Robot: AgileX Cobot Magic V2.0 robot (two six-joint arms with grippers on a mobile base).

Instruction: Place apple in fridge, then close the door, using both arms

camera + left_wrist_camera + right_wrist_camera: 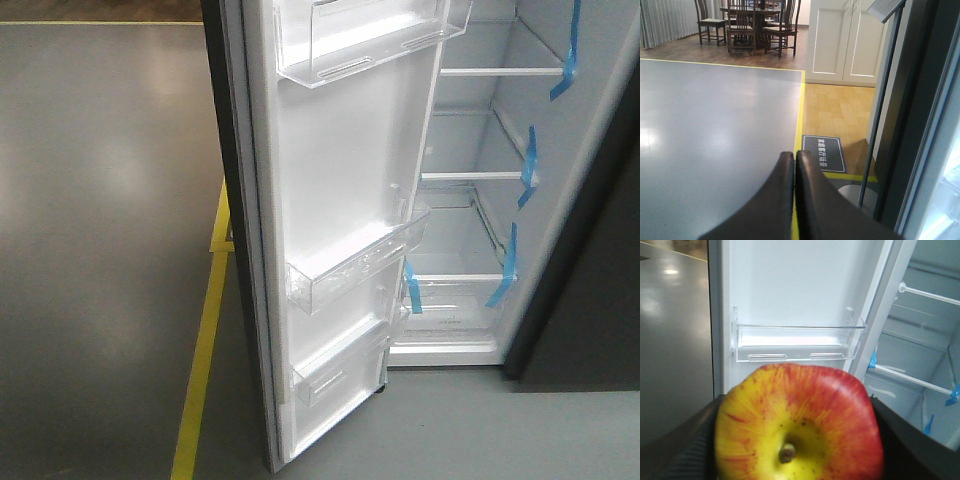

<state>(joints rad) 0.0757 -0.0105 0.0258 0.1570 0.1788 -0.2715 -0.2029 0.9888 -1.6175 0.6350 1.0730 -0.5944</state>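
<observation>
grey floor [100,200] runs past the fridge [590,120], its door [340,180] standing wide so the shelves [470,176] lie reachable. right gripper [799,440] clamps the apple [800,405] before a door bin [797,342]; left gripper [795,162], pressed together and empty, is likely spared for the door.

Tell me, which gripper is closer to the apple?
Right. The right gripper clamps the apple between its fingers, facing the open door. The left gripper, shut and empty, points over the grey floor; no apple shows in its view.
</observation>
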